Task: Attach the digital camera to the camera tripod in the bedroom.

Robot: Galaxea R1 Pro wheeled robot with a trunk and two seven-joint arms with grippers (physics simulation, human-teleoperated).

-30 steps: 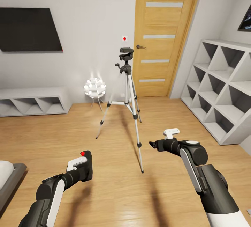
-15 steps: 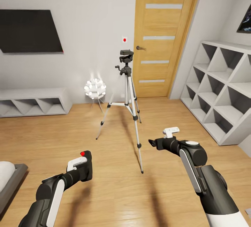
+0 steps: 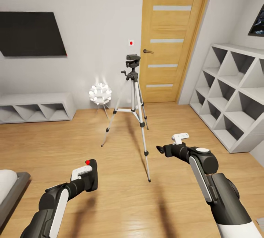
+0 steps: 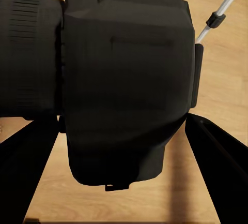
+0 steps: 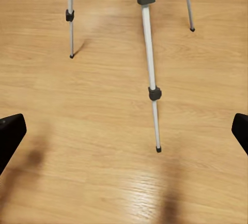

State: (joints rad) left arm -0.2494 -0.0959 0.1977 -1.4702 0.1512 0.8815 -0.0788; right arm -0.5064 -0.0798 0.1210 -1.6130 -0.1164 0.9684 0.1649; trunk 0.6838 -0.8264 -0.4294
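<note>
black digital camera (image 3: 90,174) pinched in left claw (image 3: 86,175), low; camera tripod (image 3: 132,95) head ahead, up-right. right claw (image 3: 160,150) spread, empty.

A view looking down past the right gripper (image 5: 124,131) onto a light wood floor (image 5: 103,172) with long plank grain. Two black fingertips (image 5: 10,133) sit at opposite edges of the frame, far apart, with only bare floor between them. Beyond them stand the lower legs of the camera tripod (image 5: 150,63), silver-grey tubes with black joints and small black feet. The nearest leg runs down the middle, passing a large black clamp and a smaller collar before its foot meets the floor. Two other legs stand farther off, one to each side. Soft dark shadows lie across the planks nearest the gripper.
</note>
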